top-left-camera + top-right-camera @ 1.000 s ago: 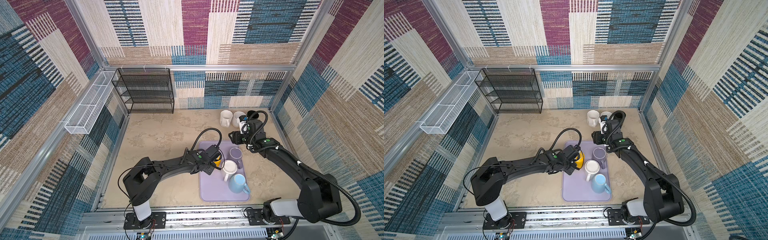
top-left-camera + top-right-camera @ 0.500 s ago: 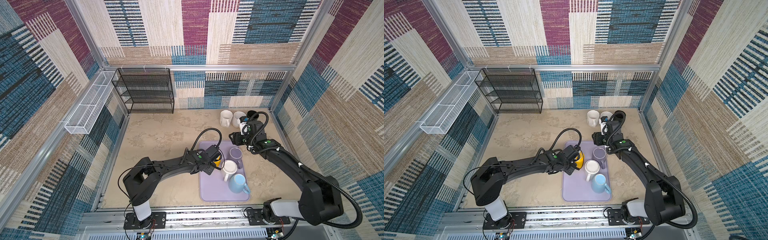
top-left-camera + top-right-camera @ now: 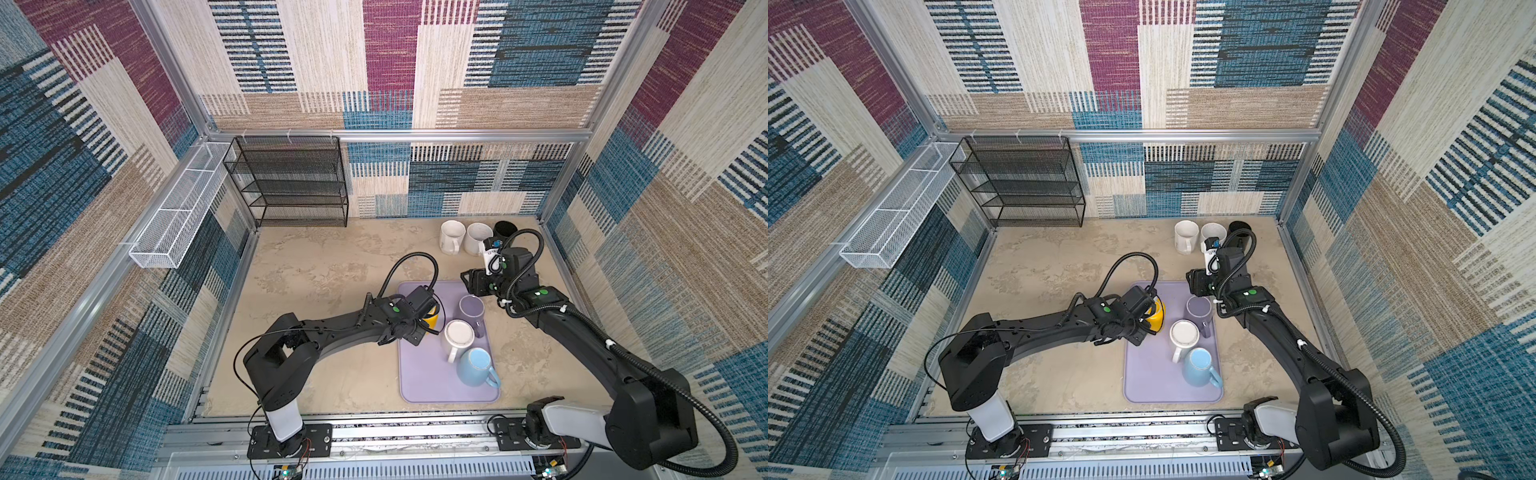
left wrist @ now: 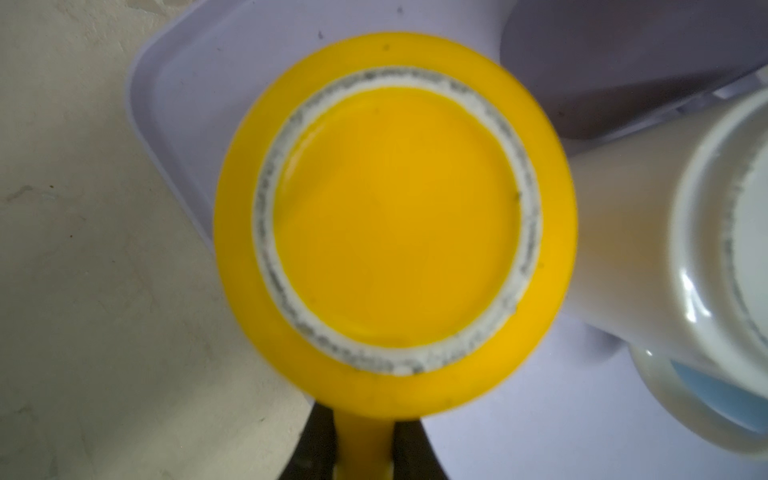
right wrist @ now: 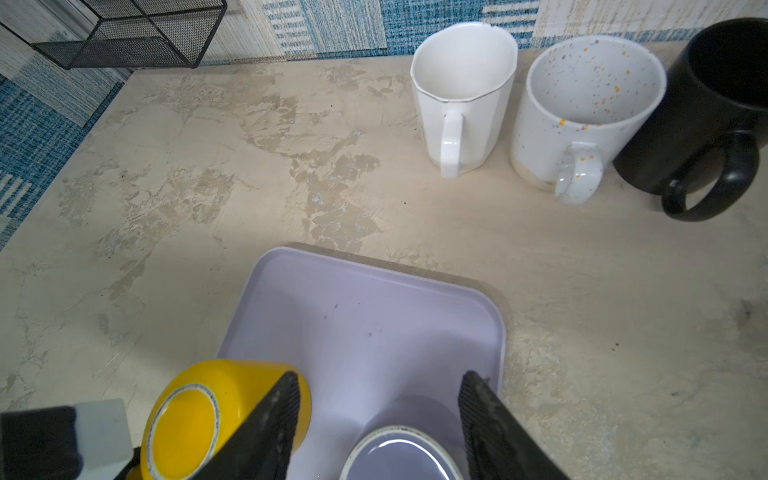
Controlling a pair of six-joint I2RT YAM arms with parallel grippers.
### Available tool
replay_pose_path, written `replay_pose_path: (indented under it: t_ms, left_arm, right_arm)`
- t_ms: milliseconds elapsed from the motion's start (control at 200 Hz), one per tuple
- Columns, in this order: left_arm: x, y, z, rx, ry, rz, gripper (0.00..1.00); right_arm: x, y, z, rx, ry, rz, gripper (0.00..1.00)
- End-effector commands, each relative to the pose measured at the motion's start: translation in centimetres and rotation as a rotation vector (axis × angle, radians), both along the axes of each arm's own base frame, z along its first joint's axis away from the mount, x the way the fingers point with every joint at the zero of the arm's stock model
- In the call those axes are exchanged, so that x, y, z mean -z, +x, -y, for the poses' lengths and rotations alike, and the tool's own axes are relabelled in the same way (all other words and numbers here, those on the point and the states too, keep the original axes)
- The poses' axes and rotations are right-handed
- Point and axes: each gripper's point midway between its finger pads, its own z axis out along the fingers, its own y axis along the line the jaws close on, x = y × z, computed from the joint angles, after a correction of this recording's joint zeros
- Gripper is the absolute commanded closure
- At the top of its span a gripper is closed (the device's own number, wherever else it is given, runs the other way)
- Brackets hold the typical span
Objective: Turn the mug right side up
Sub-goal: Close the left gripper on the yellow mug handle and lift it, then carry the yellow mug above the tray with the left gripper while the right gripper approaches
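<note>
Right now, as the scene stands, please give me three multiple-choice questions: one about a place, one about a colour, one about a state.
1. Where does the black mug stand?
A. on the tray
B. on the table, beside the speckled mug
C. in the wire rack

2. What colour is the handle that the left gripper holds?
A. blue
B. black
C. yellow

3. How is the right gripper?
A. open, holding nothing
B. shut on the purple mug
C. shut on the white mug

Answers:
1 B, it stands on bare table at the end of the back row.
2 C, the handle of the yellow mug sits between the shut fingers.
3 A, its fingers stand apart with nothing between them.
</note>
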Motion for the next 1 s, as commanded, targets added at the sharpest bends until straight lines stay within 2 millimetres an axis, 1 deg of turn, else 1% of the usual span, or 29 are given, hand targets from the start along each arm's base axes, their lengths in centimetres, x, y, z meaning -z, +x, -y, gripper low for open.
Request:
replay_pose_path:
  t_ms: [0, 210, 336, 541, 661, 806, 997]
  left_arm:
    - [-1.4, 0.9, 0.5, -0.013, -0.073, 0.026, 1.00]
    - [-3.2, 1.9, 0.3, -0.031, -0.162, 0.036, 1.00]
    - [-4.3, 2.4, 0.3, -0.039, -0.223, 0.041, 1.00]
    - [-6.0, 3.0, 0.2, -0.054, -0.352, 0.044, 1.00]
    - [-7.4, 3.4, 0.1, -0.062, -0.429, 0.066, 1.00]
    - [-9.2, 3.9, -0.9, -0.089, -0.524, 0.113, 1.00]
    - [-11.1, 3.7, -3.1, -0.145, -0.624, 0.143, 1.00]
  right_arm:
    - [-0.8, 0.1, -0.2, 0.003, 0.026, 0.032, 0.36]
    - [-0.3, -0.5, -0.2, 0.000, 0.038, 0.023, 0.36]
    - [-0.5, -0.8, -0.3, -0.004, 0.056, 0.029, 0.36]
    - [-0.8, -1.5, -1.4, -0.054, 0.113, 0.037, 0.37]
    - [-0.7, -1.7, -1.9, -0.076, 0.141, 0.033, 0.36]
    - [-0.8, -2.0, -2.7, -0.111, 0.187, 0.032, 0.37]
    - [-1.2, -2.8, -4.3, -0.186, 0.286, 0.037, 0.36]
